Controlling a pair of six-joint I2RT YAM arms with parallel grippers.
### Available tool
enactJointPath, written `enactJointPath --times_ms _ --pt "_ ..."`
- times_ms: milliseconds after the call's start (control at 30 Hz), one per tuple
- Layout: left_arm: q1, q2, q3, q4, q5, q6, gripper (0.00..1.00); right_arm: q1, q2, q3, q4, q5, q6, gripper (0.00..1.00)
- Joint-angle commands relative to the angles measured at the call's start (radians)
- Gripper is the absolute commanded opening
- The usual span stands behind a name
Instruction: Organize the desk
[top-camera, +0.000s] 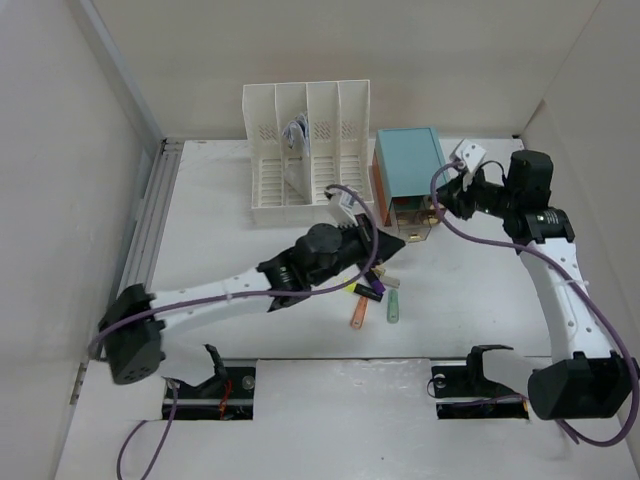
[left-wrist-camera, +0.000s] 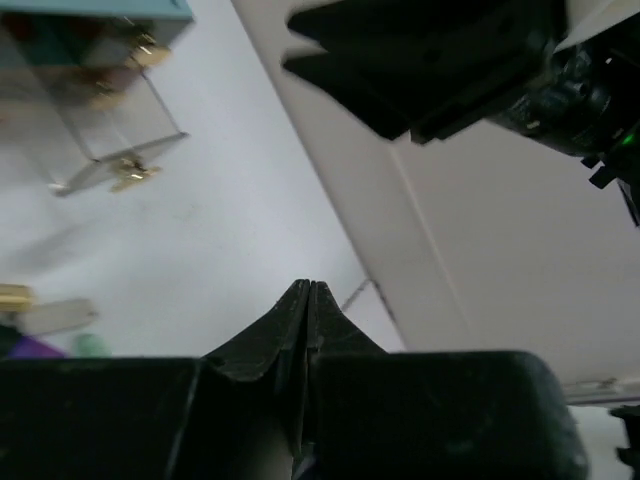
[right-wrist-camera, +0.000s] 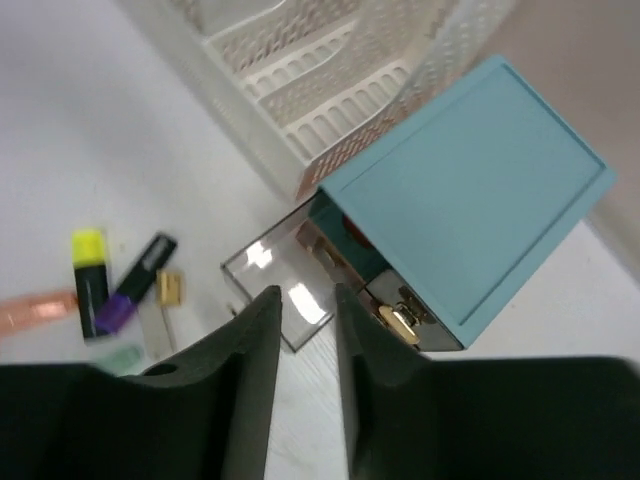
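Note:
The desk (top-camera: 480, 290) is a white tabletop with two cut-outs at its front edge. A small pile lies at its middle: a yellow-capped highlighter (right-wrist-camera: 90, 270), a purple one (right-wrist-camera: 133, 287), a gold clip (right-wrist-camera: 168, 288), an orange pen (top-camera: 358, 315) and a pale green piece (top-camera: 393, 305). My left gripper (top-camera: 398, 244) is shut and empty, its tip (left-wrist-camera: 308, 288) high above the desk between the pile and the drawer box. My right gripper (top-camera: 437, 206) is open a little and empty (right-wrist-camera: 305, 295), hovering over the box's pulled-out clear drawer (right-wrist-camera: 285, 280).
The teal-topped drawer box (top-camera: 410, 168) stands at the back right, its clear drawer (top-camera: 415, 225) open toward the front. A white slotted file rack (top-camera: 305, 150) stands at the back middle, holding a paper item. A ridged metal rail (top-camera: 150, 215) runs along the left edge.

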Motion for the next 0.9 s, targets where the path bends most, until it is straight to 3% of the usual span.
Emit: enactJointPath --times_ms 0,33,100,200,233,300,333,433,533,567,867 --pt "0.004 -0.210 -0.044 -0.247 -0.145 0.289 0.00 0.017 -0.041 0.033 -0.258 -0.150 -0.362 0.37" --pt "0.004 -0.269 -0.044 -0.309 -0.210 0.320 0.00 0.086 -0.041 0.033 -0.301 -0.105 -0.373 0.47" --pt "0.004 -0.462 -0.082 -0.435 -0.424 0.427 0.31 0.175 -0.061 -0.008 -0.314 0.023 -0.388 0.71" --pt "0.013 -0.725 -0.141 -0.551 -0.676 0.463 0.86 0.390 -0.076 -0.072 -0.267 0.169 -0.300 0.78" --pt "0.013 -0.789 -0.158 -0.573 -0.728 0.463 0.91 0.492 -0.059 -0.083 -0.238 0.285 -0.257 0.75" --pt "0.022 -0.952 -0.188 -0.639 -0.800 0.463 0.96 0.579 -0.023 -0.095 -0.178 0.373 -0.140 0.62" --pt "0.022 -0.999 -0.188 -0.661 -0.855 0.463 0.96 0.612 0.032 -0.096 -0.152 0.450 -0.097 0.43" --pt "0.022 -1.134 -0.188 -0.743 -0.932 0.425 0.96 0.671 0.179 -0.061 -0.093 0.489 0.057 0.32" --pt "-0.001 -1.199 -0.210 -0.757 -0.954 0.408 0.96 0.671 0.302 0.014 -0.081 0.571 0.153 0.33" --pt "-0.001 -1.199 -0.210 -0.757 -0.954 0.408 0.96 0.671 0.374 0.035 -0.081 0.597 0.165 0.39" --pt "-0.001 -1.142 -0.201 -0.759 -0.900 0.435 0.96 0.689 0.626 0.156 -0.112 0.639 0.320 0.45"
